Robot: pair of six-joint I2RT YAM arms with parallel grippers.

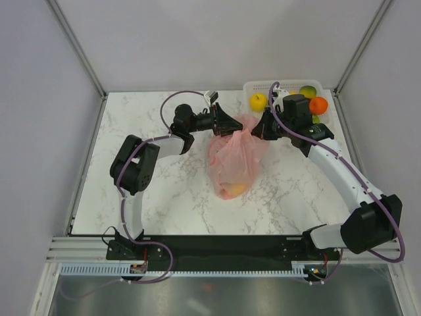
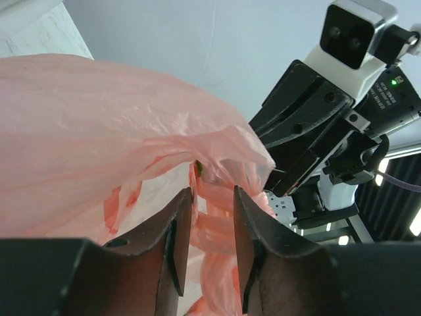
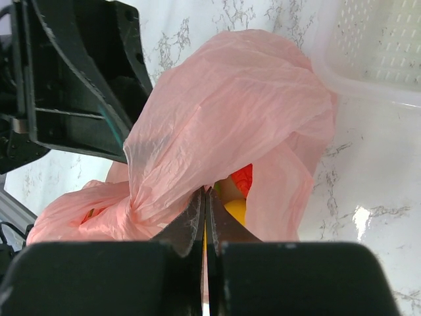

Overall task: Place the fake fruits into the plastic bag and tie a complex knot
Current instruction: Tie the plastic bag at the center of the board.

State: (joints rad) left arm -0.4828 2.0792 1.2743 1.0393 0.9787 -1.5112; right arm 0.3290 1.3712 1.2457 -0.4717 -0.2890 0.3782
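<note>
Marble table [image 1: 164, 197] ahead of me, pink plastic bag [image 1: 233, 158] slumped mid-table with fruit inside, white basket [image 1: 253, 84] far right holding fake fruits [image 1: 258, 101], left gripper [image 2: 212, 197] partly open around a twisted bag strand, right gripper [image 3: 204, 197] pinched on bag film.

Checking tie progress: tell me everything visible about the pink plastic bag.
The plastic bag is thin, crinkly, translucent pink film, lying on the marble table with its body toward the near edge. Yellow and red fake fruits show through it. Its gathered top is raised between both grippers: the right gripper is shut on the film, the left gripper straddles a twisted strand, not clamped.
</note>
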